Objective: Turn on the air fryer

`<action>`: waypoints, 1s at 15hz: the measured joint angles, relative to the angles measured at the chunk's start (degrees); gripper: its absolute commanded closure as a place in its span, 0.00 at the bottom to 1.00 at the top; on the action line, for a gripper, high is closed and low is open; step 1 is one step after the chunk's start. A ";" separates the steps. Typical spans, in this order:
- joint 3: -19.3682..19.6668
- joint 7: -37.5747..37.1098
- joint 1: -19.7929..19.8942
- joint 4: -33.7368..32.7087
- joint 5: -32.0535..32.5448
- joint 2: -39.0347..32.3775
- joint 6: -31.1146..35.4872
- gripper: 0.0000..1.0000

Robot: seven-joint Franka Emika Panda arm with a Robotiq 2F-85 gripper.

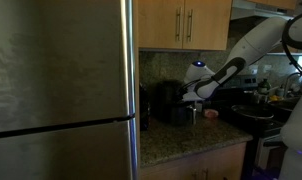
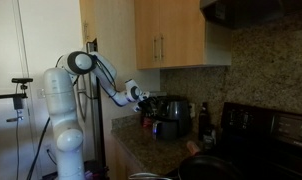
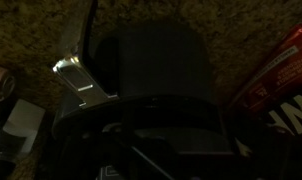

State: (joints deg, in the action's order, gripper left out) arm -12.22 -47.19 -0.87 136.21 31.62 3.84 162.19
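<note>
The air fryer [image 1: 169, 103] is seen on the granite countertop [image 1: 191, 135], close beneath and ahead of the gripper [image 1: 193, 95]. Whether the jaws are parted cannot be told.

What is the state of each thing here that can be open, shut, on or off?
Air fryer: upright; on or off, cannot tell.
Claw: close to the air fryer; open or shut, cannot tell.
Fridge: doors shut.
Wall cabinets: doors shut.

Arm [image 2: 103, 76] outstretched, hand [image 2: 144, 99] tilted downward.
</note>
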 measured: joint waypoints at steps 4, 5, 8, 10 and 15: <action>0.04 -1.56 -0.04 0.00 0.46 -0.02 0.80 0.00; 0.04 -1.56 -0.04 0.00 0.46 -0.01 0.80 0.00; 0.04 -1.86 -0.04 -0.03 0.50 0.08 1.19 0.00; 0.06 -3.71 0.04 -0.16 1.72 0.15 2.42 0.00; 0.08 -7.38 0.05 -0.53 3.72 0.20 2.79 0.00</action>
State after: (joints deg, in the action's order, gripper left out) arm -12.14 -54.57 -0.82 135.69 35.34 4.04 164.98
